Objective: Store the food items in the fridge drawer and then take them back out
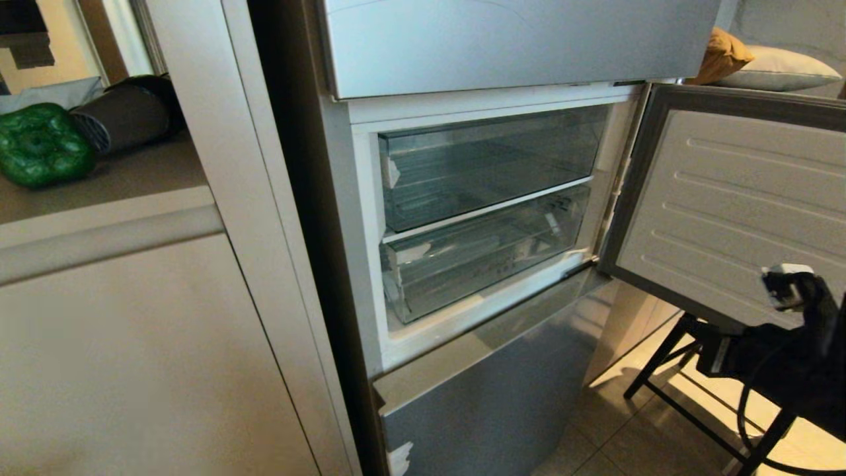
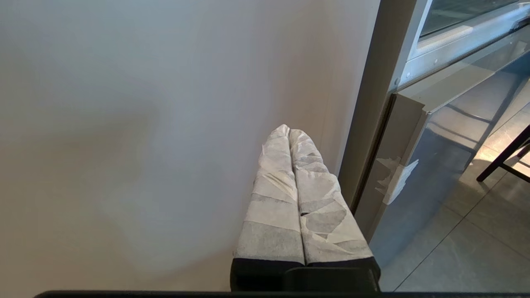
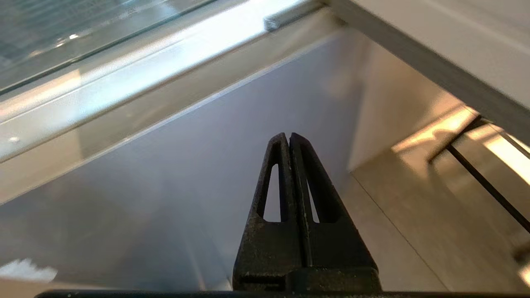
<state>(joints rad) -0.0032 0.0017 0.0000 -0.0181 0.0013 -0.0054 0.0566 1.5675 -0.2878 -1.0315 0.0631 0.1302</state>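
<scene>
Kitchen counter [image 1: 132, 178] at far left carries the bell pepper [image 1: 41, 144]; potato not seen. Left gripper [image 2: 288, 130], taped fingers pressed together, empty, parked by cabinet wall. Mid-frame, two clear fridge drawers [image 1: 486, 254] sit pushed in. Open door [image 1: 727, 198] w/ stool [image 1: 694, 390] below crowds right gripper [image 3: 288, 134], closed, empty. Judgement: open jaws, hook drawer front square, pull straight.

The open fridge compartment [image 1: 489, 211] is seen from above and in front by the head view. The lower fridge panel [image 2: 418, 194] is viewed closely from both wrists, left beside the cabinet [image 2: 145, 124], right out by the open door.
</scene>
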